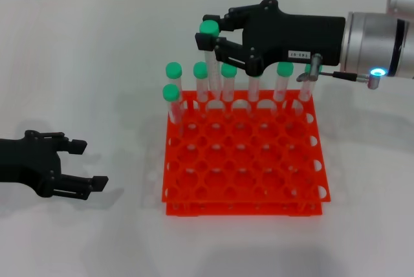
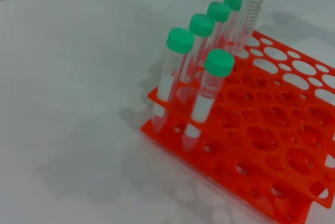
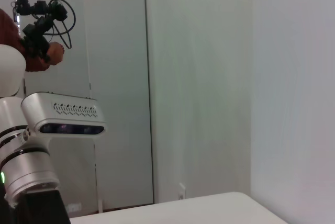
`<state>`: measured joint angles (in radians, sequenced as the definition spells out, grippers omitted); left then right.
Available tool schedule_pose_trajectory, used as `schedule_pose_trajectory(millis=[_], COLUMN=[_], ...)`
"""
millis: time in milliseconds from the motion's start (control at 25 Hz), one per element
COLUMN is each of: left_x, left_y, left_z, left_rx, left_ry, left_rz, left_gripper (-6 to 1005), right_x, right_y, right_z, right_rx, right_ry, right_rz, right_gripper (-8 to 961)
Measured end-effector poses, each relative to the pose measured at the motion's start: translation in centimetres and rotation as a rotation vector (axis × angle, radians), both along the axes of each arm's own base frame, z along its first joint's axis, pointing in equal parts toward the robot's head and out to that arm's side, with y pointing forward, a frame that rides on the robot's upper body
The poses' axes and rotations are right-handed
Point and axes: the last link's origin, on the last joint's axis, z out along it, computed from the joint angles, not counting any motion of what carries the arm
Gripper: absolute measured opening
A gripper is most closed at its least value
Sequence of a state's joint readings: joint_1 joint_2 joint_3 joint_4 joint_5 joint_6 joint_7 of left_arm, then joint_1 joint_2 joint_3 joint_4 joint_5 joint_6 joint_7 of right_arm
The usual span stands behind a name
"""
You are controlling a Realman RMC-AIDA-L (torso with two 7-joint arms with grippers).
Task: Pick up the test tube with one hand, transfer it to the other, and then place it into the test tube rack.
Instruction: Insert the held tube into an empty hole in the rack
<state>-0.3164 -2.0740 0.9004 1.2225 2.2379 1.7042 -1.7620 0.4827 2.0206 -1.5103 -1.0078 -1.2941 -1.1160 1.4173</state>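
Note:
My right gripper [image 1: 208, 33], black with a white label, is shut on the test tube [image 1: 211, 63] just below its green cap. It holds the tube upright over the back row of the orange-red rack [image 1: 246, 189]. The tube stands higher than its neighbours. In the left wrist view the raised tube [image 2: 253, 4] reaches down to the rack's far row [image 2: 272, 145]; I cannot tell if its tip is inside a hole. My left gripper [image 1: 88, 164] is open and empty, low over the table left of the rack. The right wrist view shows none of these.
Several other green-capped tubes [image 1: 173, 70] stand in the rack's back row and at its left edge [image 2: 217, 64]. The rack's nearer rows hold nothing. The white table [image 1: 77, 63] lies around the rack. The right wrist view shows a wall and part of the robot's body [image 3: 31, 145].

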Motion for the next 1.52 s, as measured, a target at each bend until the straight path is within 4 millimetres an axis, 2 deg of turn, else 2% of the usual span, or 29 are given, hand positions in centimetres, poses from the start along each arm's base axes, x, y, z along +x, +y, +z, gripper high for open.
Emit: schedule_pose_trajectory(millis=[760,1200,1520], left_x=[-0.1,-0.1,-0.2], left_y=[-0.2,-0.1,-0.2], left_z=[-0.2,-0.3,-0.4], left_rx=[-0.009,-0.011,-0.012], left_ry=[-0.002,-0.003,-0.003], left_rz=[-0.017,-0.020,-0.023], left_gripper=[893,893,893], right_x=[0.7,0.6,1.3], right_y=[-0.6,-0.8,-0.9], right_z=[-1.6,-2.4,-2.9], right_rx=[-0.032,-0.024,-0.013], right_ry=[0.001,0.044,0.086], right_rz=[-0.041,-0.037,-0.065], right_gripper=[265,264,264])
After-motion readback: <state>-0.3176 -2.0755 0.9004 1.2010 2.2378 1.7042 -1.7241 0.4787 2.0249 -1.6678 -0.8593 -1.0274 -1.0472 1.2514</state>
